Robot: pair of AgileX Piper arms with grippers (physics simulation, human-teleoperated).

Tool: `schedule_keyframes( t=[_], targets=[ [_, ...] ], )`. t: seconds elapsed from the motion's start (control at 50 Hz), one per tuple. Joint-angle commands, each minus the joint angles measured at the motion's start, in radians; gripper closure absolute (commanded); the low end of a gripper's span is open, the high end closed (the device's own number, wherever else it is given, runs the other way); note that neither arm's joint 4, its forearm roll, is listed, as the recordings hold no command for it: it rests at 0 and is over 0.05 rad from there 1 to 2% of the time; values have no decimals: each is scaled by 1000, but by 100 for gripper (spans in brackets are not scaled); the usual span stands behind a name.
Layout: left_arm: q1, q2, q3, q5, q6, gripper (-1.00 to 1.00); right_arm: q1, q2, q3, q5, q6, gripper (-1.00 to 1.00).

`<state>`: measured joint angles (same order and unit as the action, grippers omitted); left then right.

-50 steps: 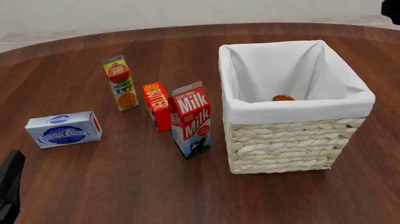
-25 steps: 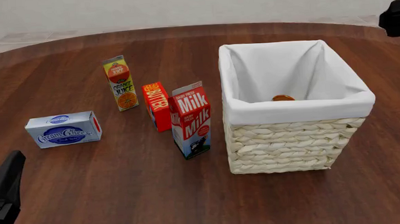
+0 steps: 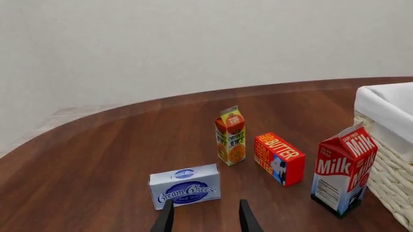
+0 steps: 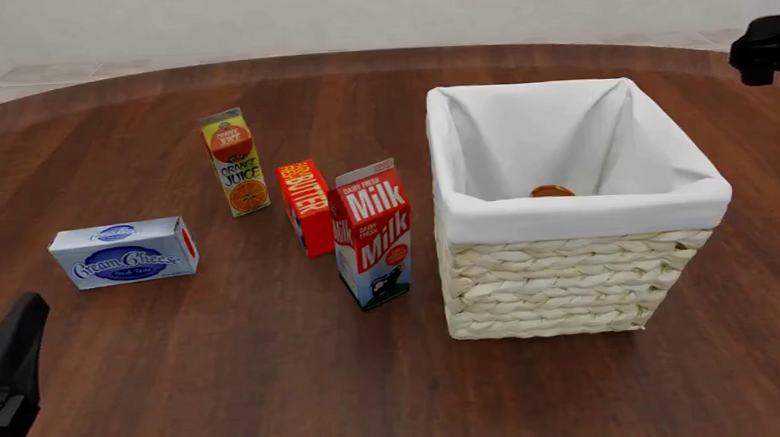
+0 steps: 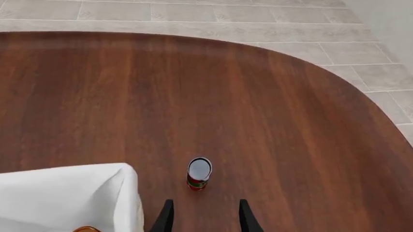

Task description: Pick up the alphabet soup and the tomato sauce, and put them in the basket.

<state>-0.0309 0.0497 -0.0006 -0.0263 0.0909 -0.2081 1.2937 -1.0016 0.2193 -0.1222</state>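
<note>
The basket stands right of the table's middle, cream wicker with a white lining. On its floor shows an orange sliver of the alphabet soup, mostly hidden by the front wall; the same sliver shows in the right wrist view. The tomato sauce, a small can with a red and green label, stands upright on the wood just past the basket's corner; it does not show in the front view. My right gripper hangs open above and short of that can, empty. My left gripper is open and empty, low at the near left.
Left of the basket stand a milk carton, a red butter box and an orange juice carton. A cream cheese box lies further left, just ahead of my left gripper. The table's rounded far edge lies beyond the can.
My right gripper has drifted down and a little left in the front view. The left arm and all objects have stayed put.
</note>
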Motion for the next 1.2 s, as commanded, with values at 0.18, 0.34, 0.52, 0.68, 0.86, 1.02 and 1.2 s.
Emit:
schedule_keyframes(
  t=[0.18, 0.34, 0.52, 0.68, 0.86, 1.02, 1.2],
  targets=[
    [0, 8, 0, -5, 3, -100, -2, 50, 22, -55, 11, -100],
    [-1, 17, 0, -13, 3, -100, -2, 79, 28, -77, 17, -100],
    [-1, 16, 0, -12, 3, -100, -2, 117, 23, -100, 19, -100],
    [0, 19, 0, -14, 3, -100, 0, 146, 25, -117, 14, -100],
    [0, 22, 0, -16, 3, -100, -12, 174, 25, -139, 9, -100],
    [0, 30, 0, -22, 5, -100, -20, 196, 24, -155, 4, -100],
    [0, 31, 0, -20, 6, -100, -31, 228, 19, -175, -3, -100]
  ],
)
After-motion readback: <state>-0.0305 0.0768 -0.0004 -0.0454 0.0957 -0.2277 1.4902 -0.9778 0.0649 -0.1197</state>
